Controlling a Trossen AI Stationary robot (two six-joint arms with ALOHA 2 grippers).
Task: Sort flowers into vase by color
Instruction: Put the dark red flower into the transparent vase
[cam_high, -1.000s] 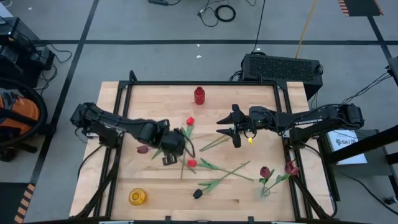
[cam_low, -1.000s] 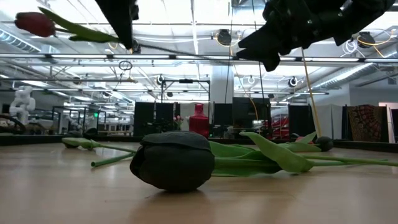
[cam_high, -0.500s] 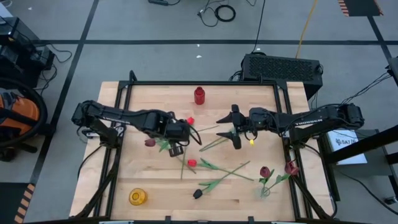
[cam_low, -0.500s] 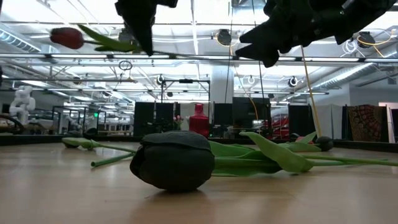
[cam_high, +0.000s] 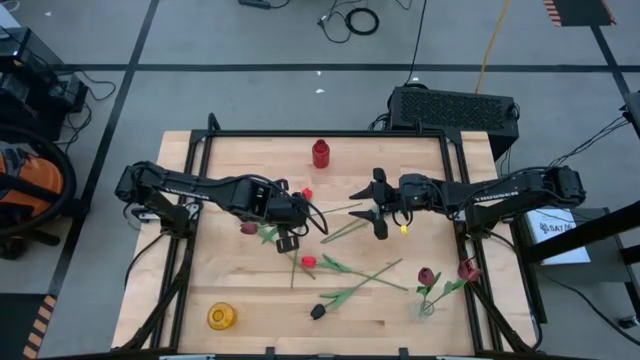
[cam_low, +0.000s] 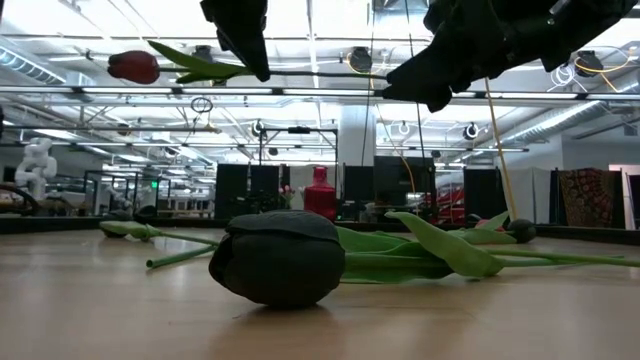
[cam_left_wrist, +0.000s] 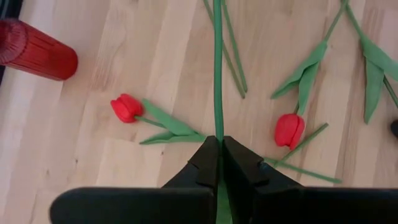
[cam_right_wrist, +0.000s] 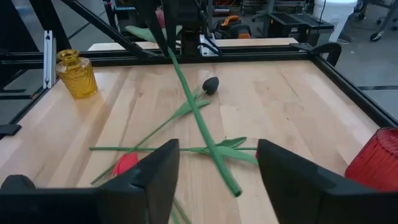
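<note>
My left gripper (cam_high: 287, 226) is shut on a dark maroon tulip and carries it above the table's middle. Its head (cam_high: 248, 228) points toward the table's left, and its stem runs toward my right gripper (cam_high: 377, 212). That gripper is open, and in the right wrist view the stem's free end (cam_right_wrist: 234, 190) reaches between its fingers without touching them. Two red tulips (cam_high: 309, 262) (cam_high: 306, 193) and a black tulip (cam_high: 318, 312) lie flat on the wood. A red vase (cam_high: 320, 153), a yellow vase (cam_high: 220, 316) and a clear vase (cam_high: 426, 305) holding two maroon tulips stand upright. My left gripper pinches the maroon tulip's green stem (cam_left_wrist: 217, 127) between its two fingers, coming from above. The tulip is lifted clear of the table and lies about level, its head (cam_low: 133, 66) on one side of the fingers and its long bare stem (cam_low: 330, 73) on the other.
A raised black frame (cam_high: 320, 133) borders the table. Loose green stems and leaves (cam_high: 360, 280) cross the middle and near part of it. The black tulip (cam_low: 280, 256) lies close to the low camera. Bare wood shows at the far left and near the yellow vase.
My left gripper has carried the maroon tulip toward the table's right and far edge, nearer my right gripper. The tulip has stayed lifted and about level, and its stem end now reaches the right gripper's open fingers.
</note>
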